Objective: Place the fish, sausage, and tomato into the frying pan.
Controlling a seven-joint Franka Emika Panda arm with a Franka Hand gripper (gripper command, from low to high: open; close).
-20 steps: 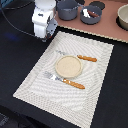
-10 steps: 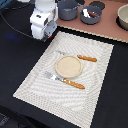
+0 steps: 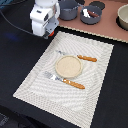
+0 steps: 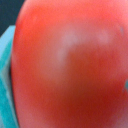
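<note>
The tomato [image 4: 70, 65] is a glossy red ball that fills the wrist view, with teal finger pads [image 4: 5, 85] at its sides. In the exterior view my gripper [image 3: 49, 34] hangs at the placemat's far left corner, and a bit of red shows between its fingers. It appears shut on the tomato. The frying pan [image 3: 91, 15] is round, blue-grey and dark inside, and sits on the brown board at the back, to the exterior view's right of the gripper. A small whitish patch shows inside it, too small to name. The sausage is in the frying pan.
A taller grey pot [image 3: 68, 9] stands between the gripper and the pan. A beige bowl [image 3: 123, 17] is at the far right. On the striped placemat [image 3: 35, 82] lie a beige plate [image 3: 68, 66], an orange-handled knife [image 3: 86, 58] and a fork [image 3: 67, 82].
</note>
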